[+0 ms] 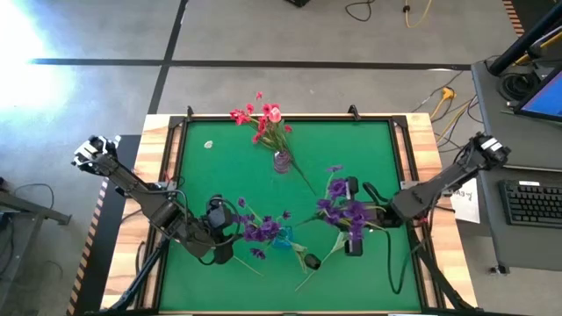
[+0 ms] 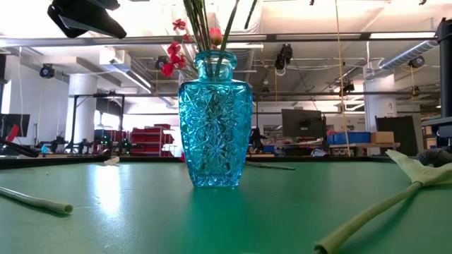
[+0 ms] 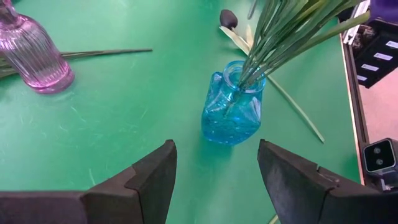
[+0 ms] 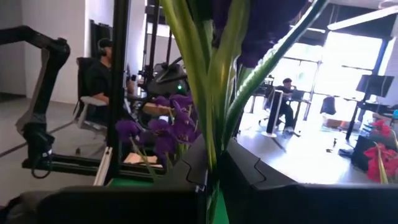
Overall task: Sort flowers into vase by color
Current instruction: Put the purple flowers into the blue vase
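Observation:
A blue cut-glass vase [image 1: 282, 237] [image 2: 214, 120] [image 3: 233, 111] stands near the table's middle and holds purple sprays [image 1: 260, 230] on green stems. My left gripper [image 1: 225, 233] [image 3: 214, 171] is open, just left of that vase and touching nothing. A pink glass vase [image 1: 281, 161] [image 3: 37, 53] farther back holds red flowers [image 1: 261, 118]. My right gripper [image 1: 351, 217] [image 4: 213, 171], right of the blue vase, is shut on a bunch of purple flowers [image 1: 348, 209]. My right gripper pinches the purple bunch by its green stems and leaves [image 4: 208, 134], between the two fingers and below the blooms. The fingers come level from the table's right side and lie across the stems. The blooms [image 4: 165, 134] stand above the fingers.
A flower with a dark bud [image 1: 312, 261] [image 3: 228, 17] lies on the green mat near the blue vase. Pale stems [image 2: 374, 212] [image 2: 39, 202] lie toward the near edge. A small white thing [image 1: 209, 145] sits far left. A raised black frame [image 1: 158, 158] borders the mat.

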Controlling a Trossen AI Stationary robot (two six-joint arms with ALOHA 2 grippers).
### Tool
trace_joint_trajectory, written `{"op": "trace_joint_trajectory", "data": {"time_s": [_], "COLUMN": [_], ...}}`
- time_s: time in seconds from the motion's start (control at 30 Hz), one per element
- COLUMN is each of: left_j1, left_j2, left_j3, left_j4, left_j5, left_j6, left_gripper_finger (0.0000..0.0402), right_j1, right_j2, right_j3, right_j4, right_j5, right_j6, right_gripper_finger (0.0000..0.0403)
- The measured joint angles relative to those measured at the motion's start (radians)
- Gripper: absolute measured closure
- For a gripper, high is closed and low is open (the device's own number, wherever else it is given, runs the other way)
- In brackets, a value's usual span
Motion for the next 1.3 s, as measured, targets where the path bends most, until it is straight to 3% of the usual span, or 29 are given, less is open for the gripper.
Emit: {"op": "trace_joint_trajectory", "data": {"time_s": [0.4,1.3], "left_j1": [0.0,0.0], "left_j2": [0.0,0.0], "left_j3": [0.0,0.0], "left_j4": [0.001,0.002], "left_j5": [-0.015,-0.021], "left_j6": [0.0,0.0], "left_gripper_finger": [0.0189,0.0189], "right_j1": [-0.047,-0.065], "right_j2": [0.095,0.275], "right_j3": [0.008,0.061], "right_j4": [0.082,0.107], "right_j5": [-0.076,-0.068], "right_j6": [0.025,0.085], "right_gripper_finger": [0.0385,0.0385]}}
